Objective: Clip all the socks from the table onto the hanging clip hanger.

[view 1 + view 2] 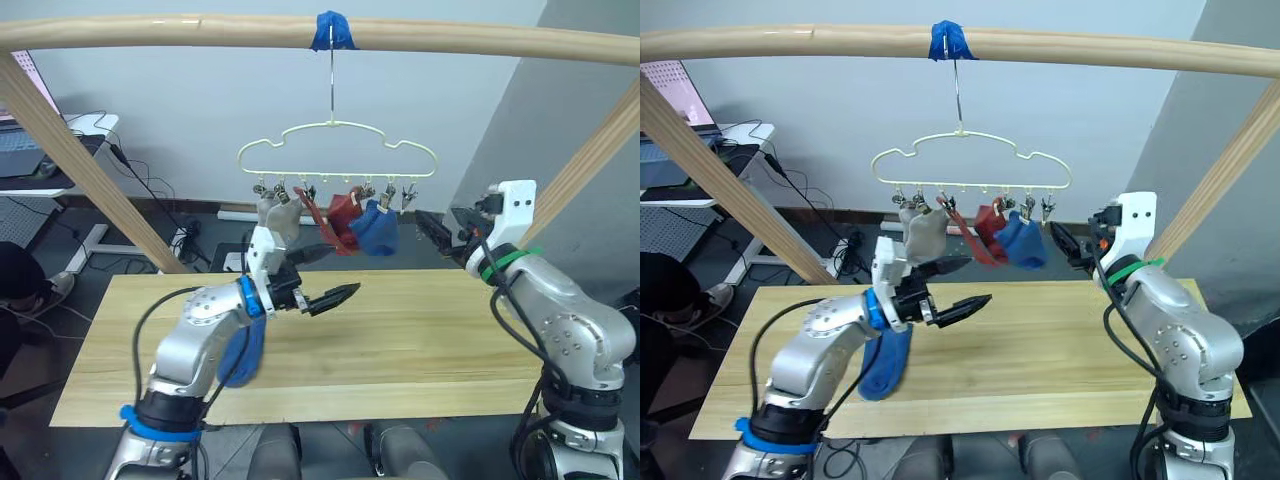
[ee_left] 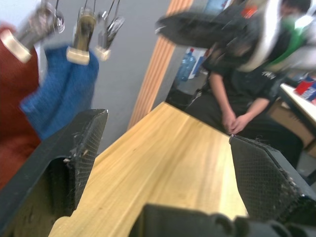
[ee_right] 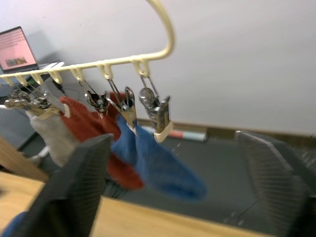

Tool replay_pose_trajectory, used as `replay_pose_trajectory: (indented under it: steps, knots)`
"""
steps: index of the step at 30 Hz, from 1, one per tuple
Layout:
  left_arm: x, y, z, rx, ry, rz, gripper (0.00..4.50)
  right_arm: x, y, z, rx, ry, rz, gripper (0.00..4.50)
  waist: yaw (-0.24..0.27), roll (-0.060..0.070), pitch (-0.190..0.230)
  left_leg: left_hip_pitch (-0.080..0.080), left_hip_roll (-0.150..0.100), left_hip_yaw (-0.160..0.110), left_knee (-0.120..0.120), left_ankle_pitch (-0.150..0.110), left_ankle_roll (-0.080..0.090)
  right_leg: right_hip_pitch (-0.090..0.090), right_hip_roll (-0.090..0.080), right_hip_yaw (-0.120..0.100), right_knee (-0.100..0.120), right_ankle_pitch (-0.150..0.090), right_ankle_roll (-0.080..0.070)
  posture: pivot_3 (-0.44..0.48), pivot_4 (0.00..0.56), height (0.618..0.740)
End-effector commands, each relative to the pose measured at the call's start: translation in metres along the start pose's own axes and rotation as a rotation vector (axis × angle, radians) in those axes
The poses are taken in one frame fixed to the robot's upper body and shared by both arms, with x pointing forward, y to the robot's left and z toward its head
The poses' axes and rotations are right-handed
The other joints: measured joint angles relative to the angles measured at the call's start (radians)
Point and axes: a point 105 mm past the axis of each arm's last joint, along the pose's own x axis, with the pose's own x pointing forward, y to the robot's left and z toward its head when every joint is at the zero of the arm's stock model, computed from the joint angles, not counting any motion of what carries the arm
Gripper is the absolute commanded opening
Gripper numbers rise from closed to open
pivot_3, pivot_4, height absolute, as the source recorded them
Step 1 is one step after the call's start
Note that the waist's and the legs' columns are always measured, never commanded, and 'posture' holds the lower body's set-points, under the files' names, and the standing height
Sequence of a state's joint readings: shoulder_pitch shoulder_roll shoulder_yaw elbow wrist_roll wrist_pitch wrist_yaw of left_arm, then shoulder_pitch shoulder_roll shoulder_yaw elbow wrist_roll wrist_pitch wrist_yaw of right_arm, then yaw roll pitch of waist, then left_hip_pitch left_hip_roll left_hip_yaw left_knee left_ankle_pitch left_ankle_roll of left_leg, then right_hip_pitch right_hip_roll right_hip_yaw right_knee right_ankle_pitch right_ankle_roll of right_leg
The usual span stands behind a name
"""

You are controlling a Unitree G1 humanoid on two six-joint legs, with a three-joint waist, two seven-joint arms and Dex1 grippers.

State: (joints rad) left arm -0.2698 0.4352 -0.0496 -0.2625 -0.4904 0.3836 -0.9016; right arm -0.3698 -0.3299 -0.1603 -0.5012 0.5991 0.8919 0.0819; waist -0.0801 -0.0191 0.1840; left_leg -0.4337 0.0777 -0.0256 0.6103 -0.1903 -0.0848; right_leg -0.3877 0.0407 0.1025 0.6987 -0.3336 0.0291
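Socks hang already on the clip hanger (image 1: pixel 336 150), which hangs by its hook from the wooden pole (image 1: pixel 150 32) above the far edge of the table (image 1: pixel 420 340). From the clips hang a grey sock (image 1: pixel 277 222), red socks (image 1: pixel 338 220) and a blue sock (image 1: pixel 378 232); they overlap, so how many red ones there are cannot be told. One more blue sock (image 1: pixel 883 367) lies near the front edge of the table, half hidden behind the left arm. The left gripper (image 1: pixel 322 278) hovers over the middle of the table with its fingers spread wide and nothing between them. The right gripper (image 1: pixel 440 238) is raised just beside the right end of the hanger, fingers also wide apart and empty. In the left wrist view a seated person (image 2: pixel 237 98) is blurred beyond the table.
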Motion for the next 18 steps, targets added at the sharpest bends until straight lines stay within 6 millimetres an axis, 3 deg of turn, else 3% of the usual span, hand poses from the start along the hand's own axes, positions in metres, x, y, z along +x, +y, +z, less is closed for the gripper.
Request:
replay_pose_trajectory:
  steps: [1, 2, 4, 6, 9, 11, 18]
  knots:
    - [-0.008, -0.006, 0.018, -0.067, -0.013, -0.01, 4.5, 0.001, 0.007, 0.014, -0.156, -0.11, -0.014, 2.93, 0.004, 0.0, 0.0, 0.0, 0.0, 0.0, 0.0, 0.0, 0.0, 0.0, 0.0, 0.0, 0.0, 0.0, 0.0, 0.011, 0.163, 0.74]
    - [-0.011, -0.006, 0.02, -0.122, -0.006, 0.0, 4.5, 0.003, 0.007, 0.012, -0.18, -0.122, -0.038, 2.65, 0.005, 0.0, 0.0, 0.0, 0.0, 0.0, 0.0, 0.0, 0.0, 0.0, 0.0, 0.0, 0.0, 0.0, 0.0, 0.016, 0.166, 0.74]
    - [-0.016, 0.007, 0.015, -0.236, 0.077, 0.108, 4.5, 0.006, 0.003, 0.012, -0.233, -0.158, -0.115, 2.65, 0.011, 0.0, 0.0, 0.0, 0.0, 0.0, 0.0, 0.0, 0.0, 0.0, 0.0, 0.0, 0.0, 0.0, 0.0, 0.029, 0.17, 0.74]
    - [-0.02, 0.016, 0.011, -0.216, 0.153, 0.201, 4.5, 0.008, -0.001, 0.012, -0.256, -0.179, -0.165, 2.65, 0.014, -0.001, 0.0, 0.0, 0.0, -0.001, 0.001, 0.0, 0.0, 0.0, 0.0, -0.001, 0.0, 0.0, 0.0, 0.038, 0.172, 0.74]
    - [-0.02, 0.014, 0.027, -0.123, 0.04, 0.215, 4.5, 0.012, -0.003, 0.009, -0.267, -0.19, -0.196, 2.65, 0.023, -0.001, 0.001, 0.001, 0.0, -0.001, 0.001, 0.0, 0.0, 0.0, 0.0, -0.001, 0.0, 0.0, 0.0, 0.044, 0.175, 0.74]
    - [-0.021, 0.011, 0.028, -0.105, 0.047, 0.213, 4.5, 0.015, -0.002, 0.007, -0.271, -0.194, -0.203, 2.65, 0.032, -0.001, 0.001, 0.0, 0.0, 0.0, 0.0, 0.0, 0.0, 0.0, 0.0, 0.0, 0.0, 0.002, -0.004, 0.048, 0.173, 0.74]
    - [-0.018, -0.009, 0.046, -0.044, -0.043, 0.05, 4.5, 0.023, -0.003, 0.003, -0.287, -0.207, -0.24, 2.65, 0.052, -0.001, 0.001, 0.001, 0.0, 0.0, 0.0, 0.0, 0.0, 0.0, -0.001, -0.001, 0.0, 0.002, -0.004, 0.057, 0.17, 0.74]
